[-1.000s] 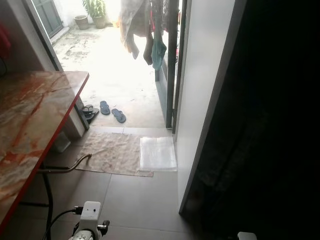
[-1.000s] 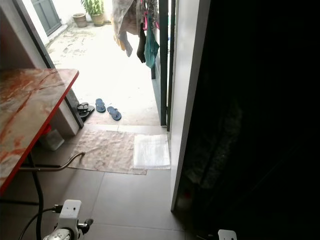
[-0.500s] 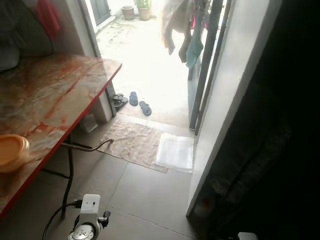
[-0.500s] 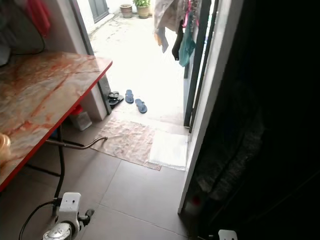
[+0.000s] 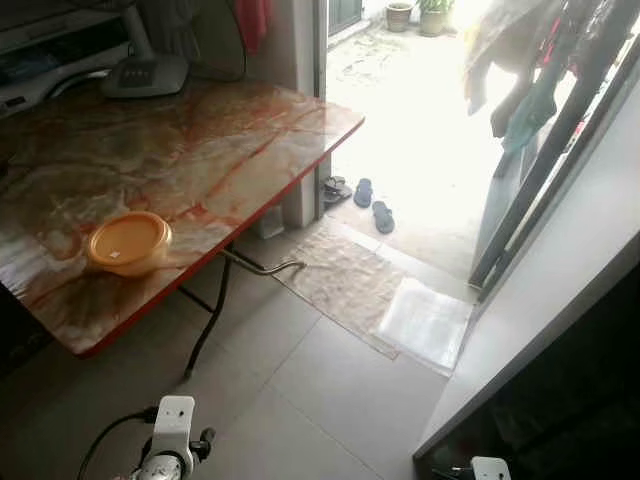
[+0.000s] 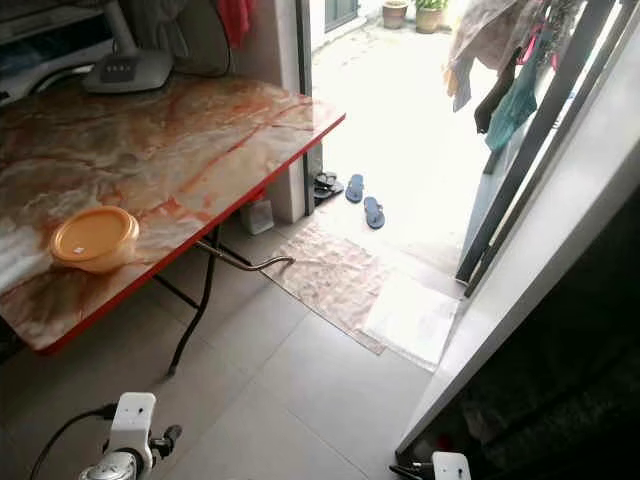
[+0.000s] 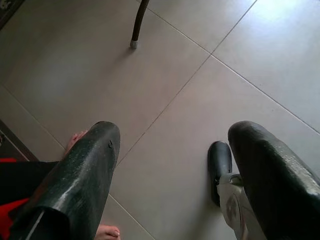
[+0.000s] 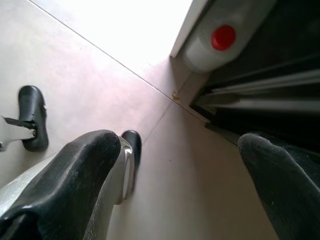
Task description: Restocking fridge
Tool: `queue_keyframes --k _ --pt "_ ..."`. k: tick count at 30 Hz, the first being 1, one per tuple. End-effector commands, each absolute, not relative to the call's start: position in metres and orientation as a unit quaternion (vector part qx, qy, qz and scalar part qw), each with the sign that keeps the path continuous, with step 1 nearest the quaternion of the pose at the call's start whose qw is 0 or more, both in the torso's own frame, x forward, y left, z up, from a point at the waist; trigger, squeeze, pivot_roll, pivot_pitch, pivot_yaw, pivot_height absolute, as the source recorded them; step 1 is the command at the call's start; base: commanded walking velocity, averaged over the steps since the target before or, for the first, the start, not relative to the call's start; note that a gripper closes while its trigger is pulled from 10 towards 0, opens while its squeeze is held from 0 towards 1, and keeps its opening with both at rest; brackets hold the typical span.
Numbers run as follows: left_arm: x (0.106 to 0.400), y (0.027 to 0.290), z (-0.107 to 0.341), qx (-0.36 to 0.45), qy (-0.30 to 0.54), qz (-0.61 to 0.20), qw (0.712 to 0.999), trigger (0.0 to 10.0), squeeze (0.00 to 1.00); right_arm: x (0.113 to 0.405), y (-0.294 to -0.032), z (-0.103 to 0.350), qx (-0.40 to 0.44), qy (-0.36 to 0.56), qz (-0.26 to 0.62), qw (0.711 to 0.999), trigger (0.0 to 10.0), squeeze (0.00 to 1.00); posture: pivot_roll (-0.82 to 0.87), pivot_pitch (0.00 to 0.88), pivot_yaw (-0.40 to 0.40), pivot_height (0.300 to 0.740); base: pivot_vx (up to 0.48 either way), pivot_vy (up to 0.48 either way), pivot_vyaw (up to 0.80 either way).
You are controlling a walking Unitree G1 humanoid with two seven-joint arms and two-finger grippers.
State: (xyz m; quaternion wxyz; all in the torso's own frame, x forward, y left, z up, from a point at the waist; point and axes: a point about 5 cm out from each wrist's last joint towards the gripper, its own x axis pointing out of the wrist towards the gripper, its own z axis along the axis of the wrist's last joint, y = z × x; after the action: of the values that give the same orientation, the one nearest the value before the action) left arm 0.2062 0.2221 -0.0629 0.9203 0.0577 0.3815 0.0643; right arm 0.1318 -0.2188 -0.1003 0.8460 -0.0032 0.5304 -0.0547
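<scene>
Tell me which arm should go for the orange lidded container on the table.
Left, probably. The orange container sits on the table on the robot's left; the left gripper hangs open and empty. The right gripper hangs by the dark appliance opposite.

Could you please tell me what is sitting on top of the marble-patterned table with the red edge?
On the marble-patterned red-edged table sit an orange round plastic container with a lid near the front edge and a grey fan base at the back. The lid hides the container's contents.

Right gripper (image 8: 180,185) held wide apart over tiled floor (image 8: 90,65), red-capped jug (image 8: 227,42) seen beside dark opening (image 8: 270,75)
</scene>
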Motion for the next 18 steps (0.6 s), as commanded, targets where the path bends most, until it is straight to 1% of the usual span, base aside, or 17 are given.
queue_keyframes --k 1,4,7,9,13,14,15,18 --pt "0.215 0.217 -0.059 0.049 0.365 0.062 0.928 10.0 0.00 0.122 -0.222 -0.103 -0.006 0.544 -0.056 0.837 10.0 0.00 -0.15 0.024 0.012 0.740 0.000 0.000 0.80" --pt "0.217 0.216 -0.057 0.048 0.357 0.063 0.931 10.0 0.00 0.121 -0.222 -0.103 -0.007 0.544 -0.054 0.837 10.0 0.00 -0.15 0.016 0.012 0.740 0.000 0.000 0.80" --pt "0.222 0.216 -0.054 0.047 0.346 0.063 0.935 10.0 0.00 0.121 -0.222 -0.103 -0.005 0.544 -0.054 0.837 10.0 0.00 -0.15 0.011 0.012 0.740 0.000 0.000 0.58" --pt "0.223 0.217 -0.052 0.041 0.342 0.067 0.936 10.0 0.00 0.121 -0.222 -0.103 -0.003 0.545 -0.052 0.837 10.0 0.00 -0.15 0.007 0.011 0.740 0.000 0.000 0.00" --pt "0.246 0.221 -0.031 0.025 0.264 0.072 0.961 10.0 0.00 0.120 -0.222 -0.103 0.003 0.544 -0.054 0.837 10.0 0.00 -0.15 0.003 0.009 0.740 0.000 0.000 0.00" --pt "0.246 0.221 -0.031 0.025 0.264 0.072 0.961 10.0 0.00 0.120 -0.222 -0.103 0.003 0.544 -0.054 0.837 10.0 0.00 -0.15 0.003 0.009 0.740 0.000 0.000 0.00" --pt "0.257 0.219 -0.019 0.024 0.225 0.064 0.972 10.0 0.00 0.119 -0.223 -0.103 0.002 0.545 -0.053 0.837 10.0 0.00 -0.14 0.006 0.005 0.740 0.000 0.000 0.00" --pt "0.276 0.215 0.005 0.019 0.151 0.054 0.987 10.0 0.00 0.119 -0.223 -0.103 0.000 0.546 -0.051 0.836 10.0 0.00 -0.14 0.014 0.001 0.740 0.000 0.000 0.00"
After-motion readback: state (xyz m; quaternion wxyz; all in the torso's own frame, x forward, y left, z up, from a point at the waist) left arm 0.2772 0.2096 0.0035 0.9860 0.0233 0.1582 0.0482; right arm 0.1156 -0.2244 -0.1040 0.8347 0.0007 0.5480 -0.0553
